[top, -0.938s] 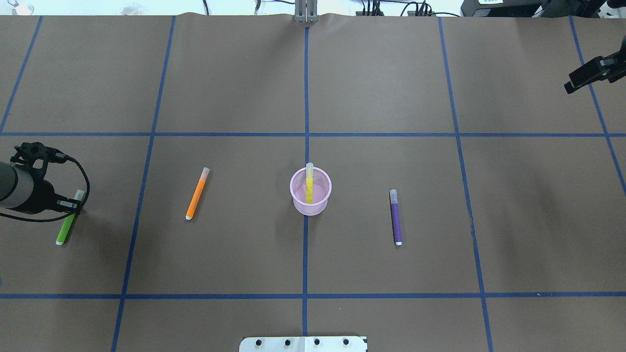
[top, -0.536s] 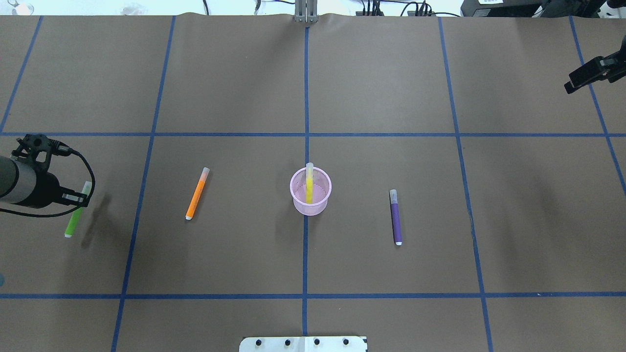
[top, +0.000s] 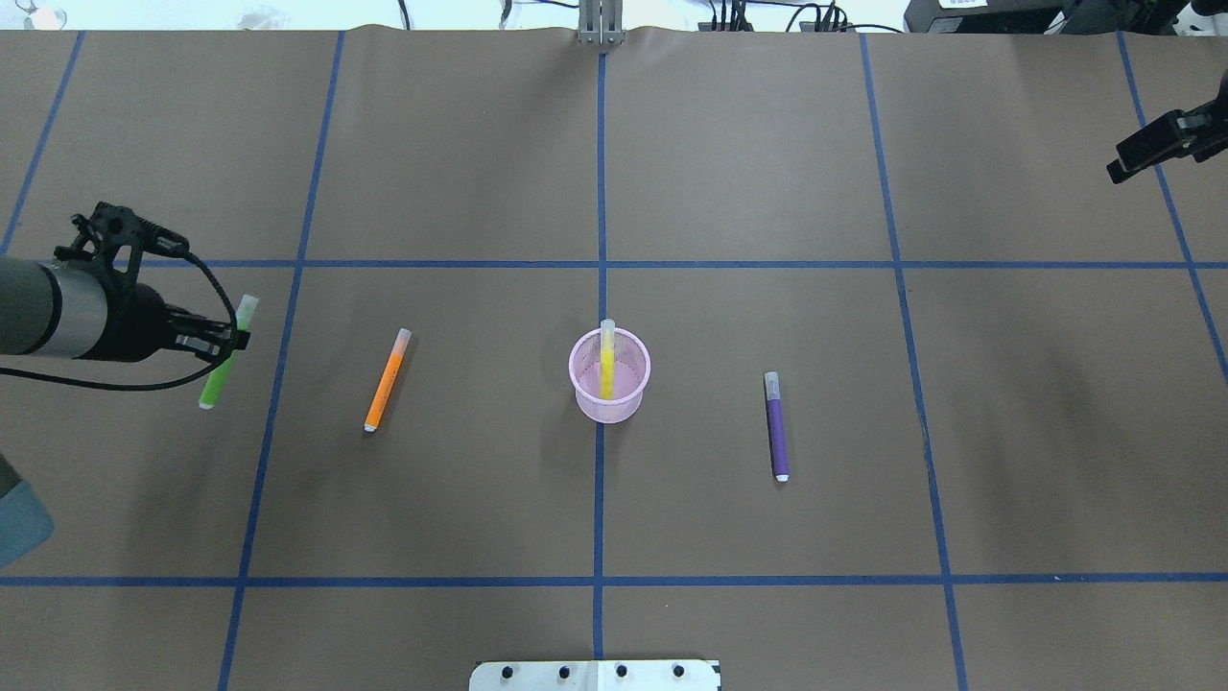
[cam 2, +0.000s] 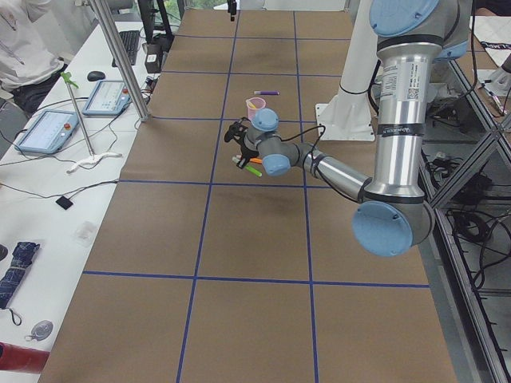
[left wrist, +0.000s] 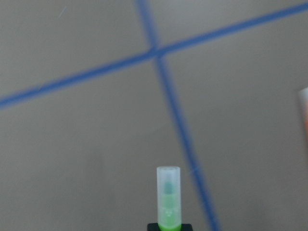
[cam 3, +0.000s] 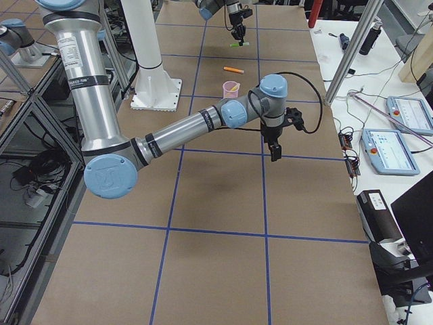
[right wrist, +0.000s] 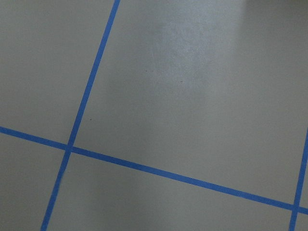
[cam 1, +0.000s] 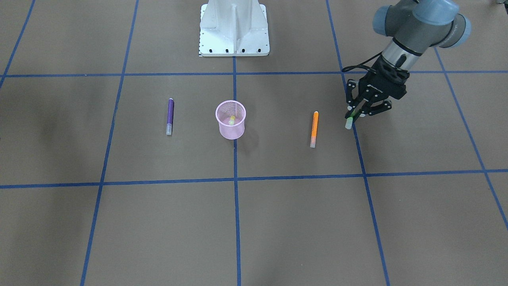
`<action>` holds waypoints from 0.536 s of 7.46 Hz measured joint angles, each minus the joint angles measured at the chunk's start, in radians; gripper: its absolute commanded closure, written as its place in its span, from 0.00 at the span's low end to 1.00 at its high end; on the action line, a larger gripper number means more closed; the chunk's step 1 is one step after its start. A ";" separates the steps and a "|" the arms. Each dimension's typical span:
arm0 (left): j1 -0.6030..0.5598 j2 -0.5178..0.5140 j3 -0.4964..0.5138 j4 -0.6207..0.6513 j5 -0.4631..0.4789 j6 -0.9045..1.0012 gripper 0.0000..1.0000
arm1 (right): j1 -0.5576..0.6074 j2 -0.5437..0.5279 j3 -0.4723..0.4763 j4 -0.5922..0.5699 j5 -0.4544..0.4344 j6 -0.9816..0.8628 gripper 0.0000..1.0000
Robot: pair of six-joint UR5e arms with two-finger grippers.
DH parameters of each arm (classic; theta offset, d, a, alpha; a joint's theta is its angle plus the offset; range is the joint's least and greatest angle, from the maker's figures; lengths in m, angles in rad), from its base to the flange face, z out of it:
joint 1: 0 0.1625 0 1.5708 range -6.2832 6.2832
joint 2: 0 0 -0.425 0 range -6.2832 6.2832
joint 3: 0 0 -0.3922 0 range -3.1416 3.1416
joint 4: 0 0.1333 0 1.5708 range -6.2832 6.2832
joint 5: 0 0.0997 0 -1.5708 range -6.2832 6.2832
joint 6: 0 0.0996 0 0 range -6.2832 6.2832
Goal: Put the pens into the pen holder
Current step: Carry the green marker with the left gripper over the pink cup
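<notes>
My left gripper (top: 226, 342) is shut on the green pen (top: 220, 372) and holds it tilted above the table; the pen also shows in the front view (cam 1: 349, 122) and the left wrist view (left wrist: 168, 197). The pink mesh pen holder (top: 610, 401) stands at the table's middle with the yellow pen (top: 606, 363) upright inside. The orange pen (top: 387, 380) lies between my left gripper and the holder. The purple pen (top: 777, 427) lies right of the holder. My right gripper (top: 1116, 173) hovers at the far right edge, fingers apart and empty.
Blue tape lines divide the brown table cover into squares. The robot's white base plate (cam 1: 234, 28) sits at the near edge in front of the holder. A side desk with tablets (cam 2: 48, 128) and cables runs along the far side.
My left gripper has lifted the green pen off the table and carried it up and to the right, toward the orange pen. The right arm and the other pens have not moved.
</notes>
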 measured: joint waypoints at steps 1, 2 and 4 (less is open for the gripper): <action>0.020 -0.068 0.005 -0.041 0.011 -0.013 1.00 | 0.000 0.000 0.001 0.000 0.000 0.001 0.00; 0.049 -0.118 0.015 -0.113 0.046 -0.020 1.00 | 0.000 0.001 0.002 0.000 0.000 0.002 0.00; 0.144 -0.205 0.110 -0.353 0.185 -0.011 1.00 | 0.000 0.001 0.002 0.000 0.000 0.002 0.00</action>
